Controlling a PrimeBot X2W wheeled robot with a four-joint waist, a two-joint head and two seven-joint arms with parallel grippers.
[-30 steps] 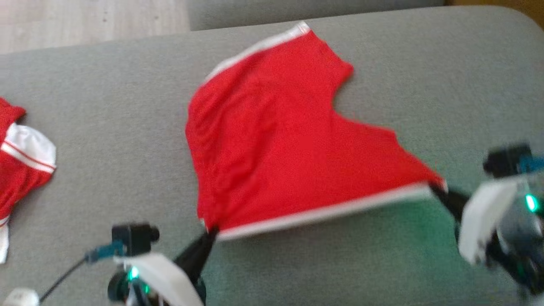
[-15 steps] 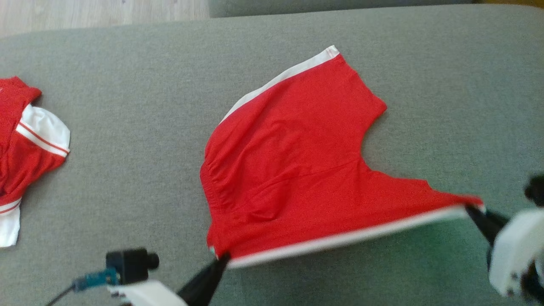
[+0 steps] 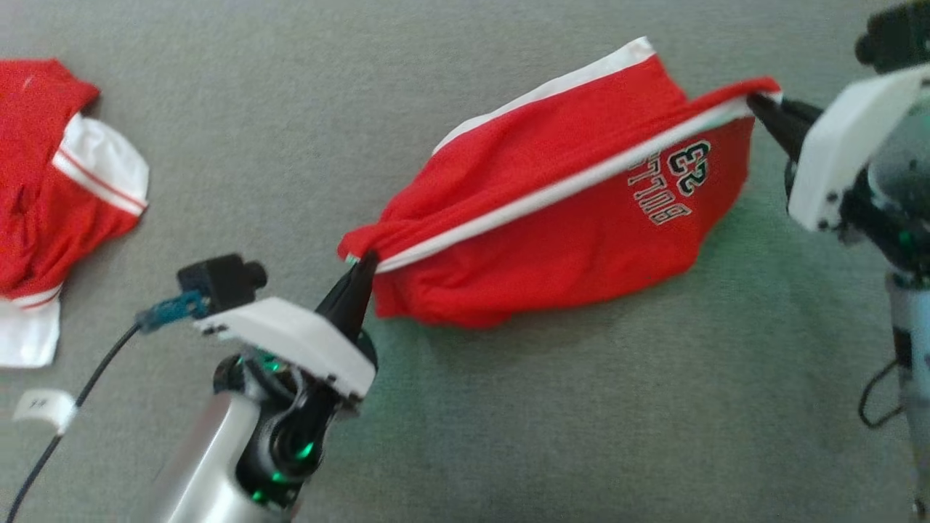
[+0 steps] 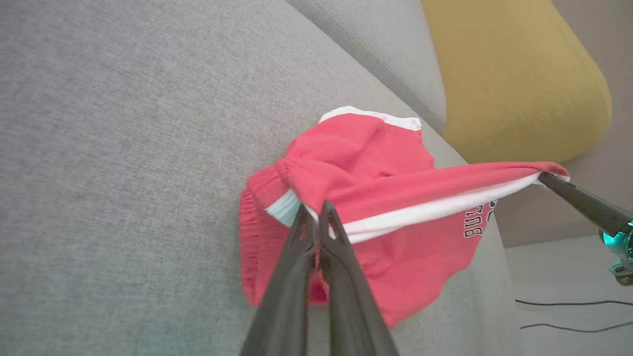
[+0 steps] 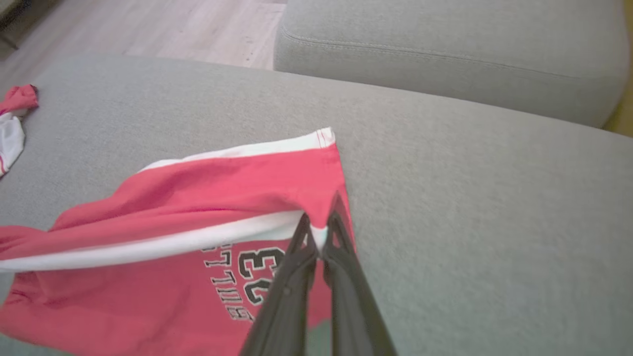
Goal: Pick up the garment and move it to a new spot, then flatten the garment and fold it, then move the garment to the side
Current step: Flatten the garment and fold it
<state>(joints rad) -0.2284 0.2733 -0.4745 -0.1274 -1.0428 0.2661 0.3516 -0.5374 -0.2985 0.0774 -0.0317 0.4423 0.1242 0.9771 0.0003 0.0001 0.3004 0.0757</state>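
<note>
Garment [image 3: 552,232] taut between left gripper [image 3: 362,261] and right gripper [image 3: 757,102]

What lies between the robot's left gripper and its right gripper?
In the head view, the red shorts span it, white trim stretched from left gripper to right gripper, both clamping it.

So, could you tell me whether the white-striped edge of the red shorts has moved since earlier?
Yes. Against the other garment at the left, the edge has swung away from the robot, over the rest of the shorts.

Open cushion [image 3: 240,145] between shorts [image 3: 567,240] and shirt [image 3: 43,189]
</note>
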